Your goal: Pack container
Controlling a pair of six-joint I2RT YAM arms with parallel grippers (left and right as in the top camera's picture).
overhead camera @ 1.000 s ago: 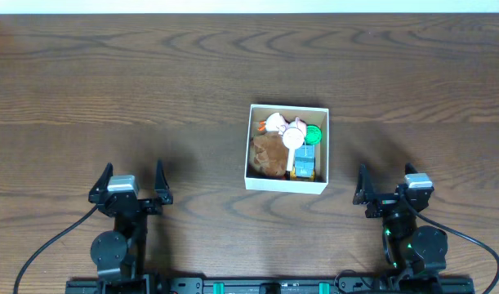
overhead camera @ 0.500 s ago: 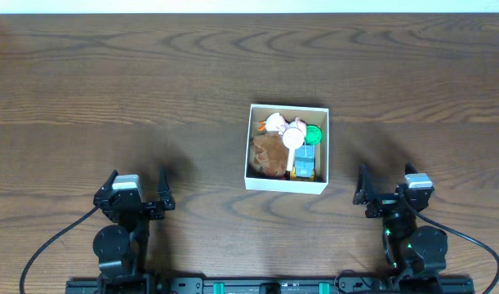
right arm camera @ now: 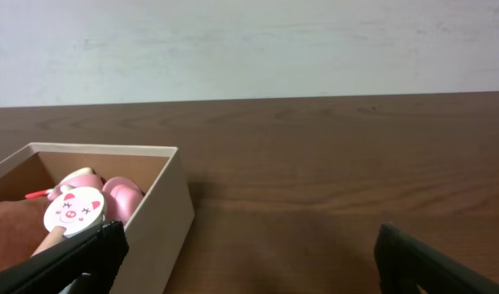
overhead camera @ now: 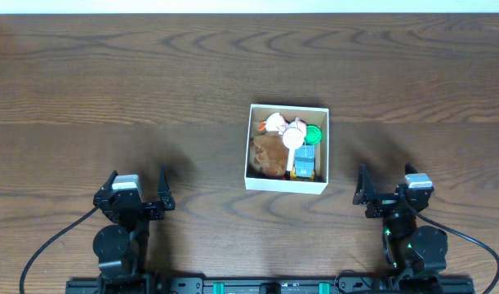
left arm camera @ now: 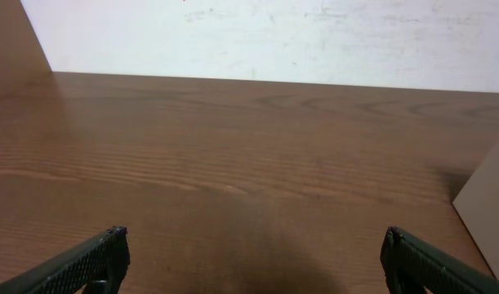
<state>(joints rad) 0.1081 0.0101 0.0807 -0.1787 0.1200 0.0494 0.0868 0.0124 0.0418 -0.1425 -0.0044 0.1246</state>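
The container [overhead camera: 287, 184] is a square white cardboard box with a brown inside, right of the table's middle. It holds several small toys: a brown plush [overhead camera: 268, 153], a white and pink pig toy [overhead camera: 291, 133], a green round piece [overhead camera: 314, 133] and a blue and yellow block [overhead camera: 303, 161]. The container also shows in the right wrist view [right arm camera: 163, 216] with the pig toy [right arm camera: 73, 208] inside, and its corner in the left wrist view [left arm camera: 487, 200]. My left gripper [overhead camera: 136, 189] is open and empty at the near left. My right gripper [overhead camera: 387, 185] is open and empty, near right of the container.
The dark wooden table [overhead camera: 151, 82] stretches around the container. A white wall [left arm camera: 274, 37] stands behind the table's far edge. Black cables run from both grippers toward the near edge.
The left gripper drew back slightly toward the near edge between the oldest frame and half a second ago. Nothing else has moved.
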